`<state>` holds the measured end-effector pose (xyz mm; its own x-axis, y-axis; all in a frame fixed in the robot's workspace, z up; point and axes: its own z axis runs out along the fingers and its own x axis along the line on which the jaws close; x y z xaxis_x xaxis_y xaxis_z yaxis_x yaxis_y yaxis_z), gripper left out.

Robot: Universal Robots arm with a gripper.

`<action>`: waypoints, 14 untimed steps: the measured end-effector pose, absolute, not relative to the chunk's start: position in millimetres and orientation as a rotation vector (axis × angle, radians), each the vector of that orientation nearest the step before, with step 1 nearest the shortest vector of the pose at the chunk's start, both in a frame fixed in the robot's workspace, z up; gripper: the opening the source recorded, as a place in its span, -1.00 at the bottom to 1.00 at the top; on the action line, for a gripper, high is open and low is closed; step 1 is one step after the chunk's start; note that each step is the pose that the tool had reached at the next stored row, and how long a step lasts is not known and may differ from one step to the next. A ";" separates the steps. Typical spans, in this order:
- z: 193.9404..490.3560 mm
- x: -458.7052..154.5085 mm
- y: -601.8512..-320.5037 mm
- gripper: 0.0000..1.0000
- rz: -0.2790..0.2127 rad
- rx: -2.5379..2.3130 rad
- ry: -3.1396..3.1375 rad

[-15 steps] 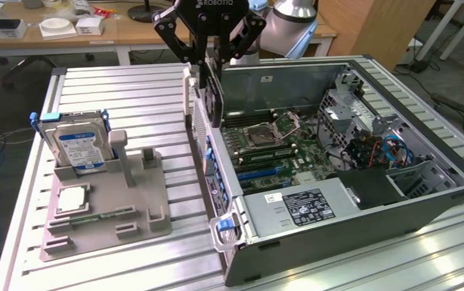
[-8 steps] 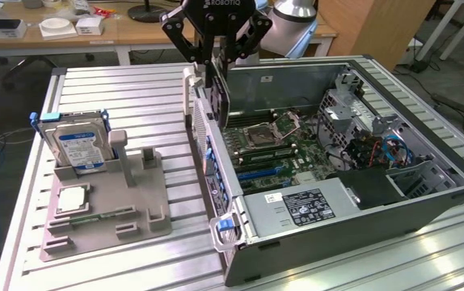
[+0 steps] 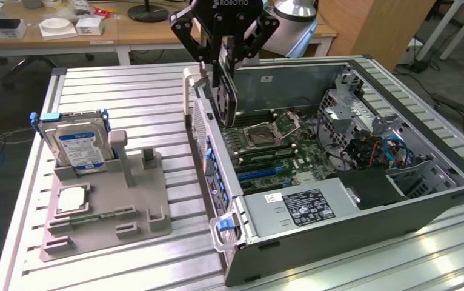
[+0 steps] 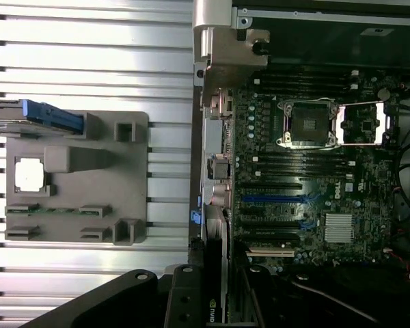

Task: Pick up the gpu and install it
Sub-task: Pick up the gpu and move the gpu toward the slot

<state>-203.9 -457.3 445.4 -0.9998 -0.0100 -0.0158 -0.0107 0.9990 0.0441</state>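
My gripper (image 3: 230, 59) hangs at the top of the exterior view, shut on the gpu (image 3: 230, 91). The card is a thin flat board with a dark cooler, held on edge and hanging straight down. Its lower end is above the rear wall of the open computer case (image 3: 426, 200), over the motherboard (image 3: 285, 145). In the wrist view the gpu (image 4: 217, 301) runs edge-on between my dark fingers (image 4: 133, 297). Beyond it lies the motherboard (image 4: 314, 178) with its blue and black expansion slots (image 4: 273, 199).
A grey holder tray (image 3: 106, 212) stands on the slatted metal table (image 3: 135, 97) at the exterior view's left. It carries an upright hard drive (image 3: 79, 145), a CPU (image 3: 70, 199) and a memory stick (image 3: 103, 216). A power supply (image 3: 304, 206) and cables (image 3: 386, 151) fill the case's near side.
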 end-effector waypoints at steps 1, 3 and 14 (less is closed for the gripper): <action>445.3 -202.8 -457.3 -0.48 0.069 -0.016 3.125; 445.4 -200.9 -457.3 -0.48 0.069 -0.016 3.125; 445.4 -188.3 -457.3 -0.48 0.069 -0.016 3.125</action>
<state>-188.3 -457.3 445.4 -0.9998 -0.0100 -0.0158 -0.0107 0.9990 0.0441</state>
